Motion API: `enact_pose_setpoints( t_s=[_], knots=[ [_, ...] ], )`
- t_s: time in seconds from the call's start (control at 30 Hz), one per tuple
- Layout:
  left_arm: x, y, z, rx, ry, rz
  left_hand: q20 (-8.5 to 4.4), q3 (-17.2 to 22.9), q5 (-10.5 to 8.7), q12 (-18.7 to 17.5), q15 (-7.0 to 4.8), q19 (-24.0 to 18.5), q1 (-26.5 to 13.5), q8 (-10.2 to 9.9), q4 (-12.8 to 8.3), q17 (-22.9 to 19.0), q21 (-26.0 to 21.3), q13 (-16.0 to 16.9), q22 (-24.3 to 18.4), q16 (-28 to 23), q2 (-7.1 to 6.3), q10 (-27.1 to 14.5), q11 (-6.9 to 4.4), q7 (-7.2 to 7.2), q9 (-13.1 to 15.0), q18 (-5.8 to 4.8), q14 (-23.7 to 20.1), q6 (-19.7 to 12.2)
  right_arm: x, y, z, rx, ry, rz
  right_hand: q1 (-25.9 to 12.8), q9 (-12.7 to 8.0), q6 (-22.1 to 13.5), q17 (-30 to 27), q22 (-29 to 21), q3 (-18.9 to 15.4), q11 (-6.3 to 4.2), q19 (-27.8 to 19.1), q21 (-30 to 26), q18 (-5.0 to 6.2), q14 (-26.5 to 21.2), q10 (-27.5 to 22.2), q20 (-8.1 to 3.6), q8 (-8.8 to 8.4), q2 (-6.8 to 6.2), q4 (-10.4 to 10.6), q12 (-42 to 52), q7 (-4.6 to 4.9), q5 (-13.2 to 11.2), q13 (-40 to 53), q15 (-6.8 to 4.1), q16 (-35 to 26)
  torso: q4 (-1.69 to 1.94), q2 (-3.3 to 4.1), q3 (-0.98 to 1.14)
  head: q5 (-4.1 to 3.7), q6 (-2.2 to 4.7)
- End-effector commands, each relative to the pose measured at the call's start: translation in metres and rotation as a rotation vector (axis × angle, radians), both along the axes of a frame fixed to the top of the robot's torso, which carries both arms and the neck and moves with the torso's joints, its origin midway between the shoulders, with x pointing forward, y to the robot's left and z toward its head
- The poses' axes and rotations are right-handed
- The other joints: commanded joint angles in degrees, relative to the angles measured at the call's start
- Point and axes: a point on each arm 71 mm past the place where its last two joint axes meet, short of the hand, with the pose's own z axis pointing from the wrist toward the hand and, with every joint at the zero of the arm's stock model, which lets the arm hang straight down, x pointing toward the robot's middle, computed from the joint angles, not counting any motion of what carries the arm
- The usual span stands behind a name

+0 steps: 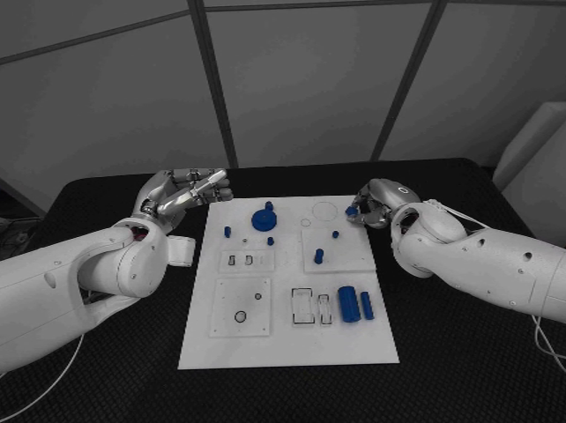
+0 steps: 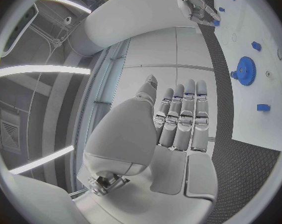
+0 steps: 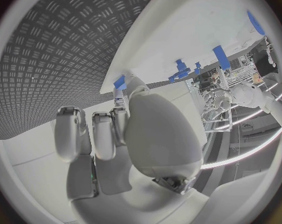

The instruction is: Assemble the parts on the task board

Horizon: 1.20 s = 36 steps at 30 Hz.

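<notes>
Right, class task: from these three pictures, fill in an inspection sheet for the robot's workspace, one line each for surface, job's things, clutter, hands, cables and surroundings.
Surface: black textured table, carrying the white rectangular task board.
Job's things: blue toothed gear standing on the board's far part; two long blue bars lying side by side near its right edge; small blue pegs standing mid-board; several recesses unfilled.
Clutter: nothing seen.
Hands: left hand raised beside the board's far left corner, holding nothing; right hand at the far right corner, pinching a small blue part.
Cables: thin white cable under the right arm; another under the left.
Surroundings: grey panelled wall behind.
</notes>
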Motion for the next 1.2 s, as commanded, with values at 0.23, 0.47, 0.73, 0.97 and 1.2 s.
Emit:
enact_pose_setpoints(
  t_s=[0.23,0.47,0.73,0.97,1.2],
  knots=[
    [0.0000,-0.0016,0.0007,0.001,-0.004,-0.015,0.21,-0.1,-0.19,-0.2,0.07,-0.4,-0.2,-0.1,-0.4,0.1,0.2,0.0,-0.1,-0.4,0.39,0.0,0.25,0.15,0.0,-1.80,0.4,0.0,-0.0020,0.0013,-0.0035,-0.015,0.002,0.040,-1.8,-1.0,0.1,10.2,4.0,12.4,0.72,0.2,-0.1,0.48,4.8,-0.2,0.59,-2.44,-3.80,-2.1,-0.1,1.03,3.4,3.9,0.29,0.3,-0.03,0.03,0.04,-0.15,-0.01],
    [0.0000,-0.0017,0.0001,0.001,-0.002,-0.015,0.21,-0.1,-0.18,-0.2,0.08,-0.4,-0.2,-0.1,-0.4,0.1,0.2,0.0,-0.1,-0.4,0.41,0.0,0.26,0.17,0.0,-1.80,0.4,0.0,-0.0023,0.0014,-0.0037,-0.014,0.006,0.057,-4.6,-1.7,-0.8,10.3,4.0,17.6,1.25,0.1,-0.1,0.50,4.8,-0.3,1.02,-4.18,-6.04,-3.5,-0.1,1.68,4.2,3.7,0.73,0.3,-0.01,0.01,0.02,-0.27,0.05],
    [0.0000,-0.0018,-0.0003,0.001,0.000,-0.015,0.23,-0.1,-0.18,-0.3,0.11,-0.5,-0.2,-0.2,-0.4,0.1,0.2,-0.1,-0.1,-0.4,0.42,-0.2,0.32,0.23,-0.1,-1.80,0.4,-0.1,-0.0020,0.0008,-0.0057,-0.013,0.033,0.069,-6.5,-1.9,-1.1,10.3,3.9,18.7,1.46,-0.1,-0.2,0.54,4.8,-0.4,1.24,-4.85,-6.99,-3.7,-0.2,1.88,3.9,3.6,0.94,0.3,-0.04,0.00,0.00,-0.37,-0.03],
    [0.0002,-0.0015,-0.0008,0.002,0.001,-0.013,0.23,-0.1,-0.18,-0.3,0.11,-0.5,-0.2,-0.2,-0.4,0.1,0.2,-0.1,-0.1,-0.4,0.42,-0.2,0.32,0.23,-0.1,-1.80,0.4,-0.1,-0.0016,-0.0002,-0.0075,-0.005,0.054,0.080,-9.0,-2.3,-2.6,10.5,3.5,18.3,1.68,-0.4,-0.5,0.64,4.9,-0.6,1.45,-6.14,-8.24,-3.5,-0.5,2.07,5.1,3.3,1.14,0.4,-0.03,0.03,0.02,-0.39,0.00],
    [0.0003,-0.0014,-0.0012,0.003,0.004,-0.012,0.23,-0.1,-0.18,-0.3,0.11,-0.5,-0.2,-0.2,-0.4,0.1,0.2,-0.1,-0.1,-0.4,0.42,-0.2,0.32,0.23,-0.1,-1.80,0.4,-0.1,-0.0003,-0.0039,-0.0086,0.007,0.060,0.087,-10.8,-3.0,-6.0,11.0,3.1,15.6,1.69,-0.7,-0.8,0.75,5.0,-1.0,1.57,-8.34,-8.84,-3.8,-0.8,1.97,7.6,2.9,1.21,0.7,-0.02,0.01,0.02,-0.54,0.02]
  ],
)
